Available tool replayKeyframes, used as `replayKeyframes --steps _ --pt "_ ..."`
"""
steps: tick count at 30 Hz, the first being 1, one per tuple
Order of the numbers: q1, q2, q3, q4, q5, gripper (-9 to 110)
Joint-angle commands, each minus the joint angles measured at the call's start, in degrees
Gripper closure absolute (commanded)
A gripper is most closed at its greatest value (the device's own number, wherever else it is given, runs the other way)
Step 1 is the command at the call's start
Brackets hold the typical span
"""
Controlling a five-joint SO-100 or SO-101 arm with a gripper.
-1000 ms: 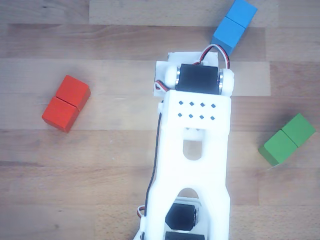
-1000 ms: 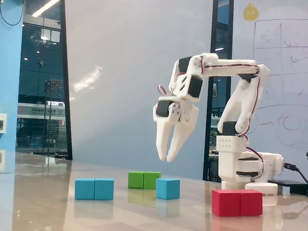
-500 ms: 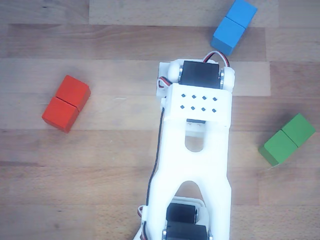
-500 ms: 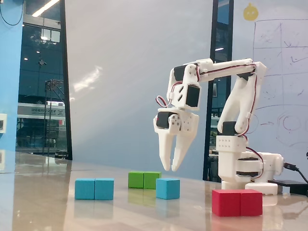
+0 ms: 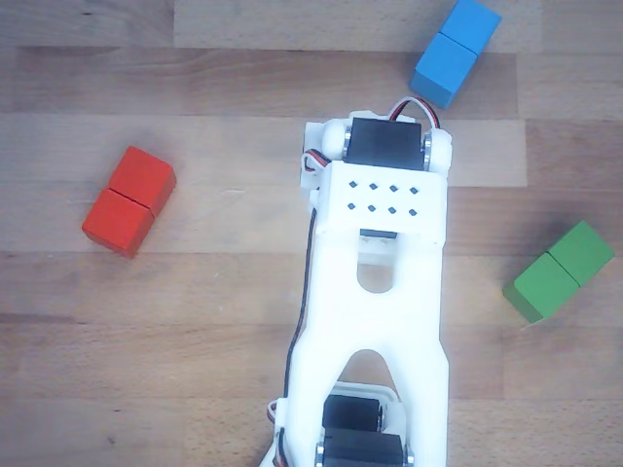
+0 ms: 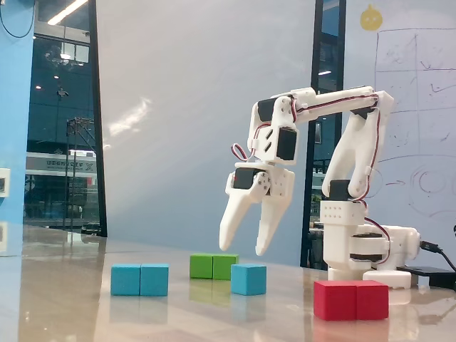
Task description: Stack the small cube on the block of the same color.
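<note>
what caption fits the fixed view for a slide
Open gripper hovers above the small blue cube, with blue, green and red blocks around.

We have two cameras. One looks straight down on the wooden table (image 5: 224, 88) from above, close enough that the white arm (image 5: 375, 292) fills the middle and runs off the bottom edge. The other stands low at table height, further back, facing the arm's side with a glass wall behind. Both share the blue oblong block (image 5: 456, 51) (image 6: 140, 279), the green block (image 5: 561, 270) (image 6: 214, 266) and the red block (image 5: 128, 200) (image 6: 351, 299); the small blue cube (image 6: 249, 279) shows only from the low camera
</note>
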Motion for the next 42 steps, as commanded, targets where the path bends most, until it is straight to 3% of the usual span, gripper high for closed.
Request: replayKeyframes --steps 1,11,29,42 --pt "0.6 0.4 0.7 0.4 2.6 71" --pt "1.1 -2.2 2.4 3.3 1.7 71" --pt "1.4 -10.7 2.4 -5.0 1.8 72" --pt "1.4 -10.9 2.6 -9.7 1.8 95"
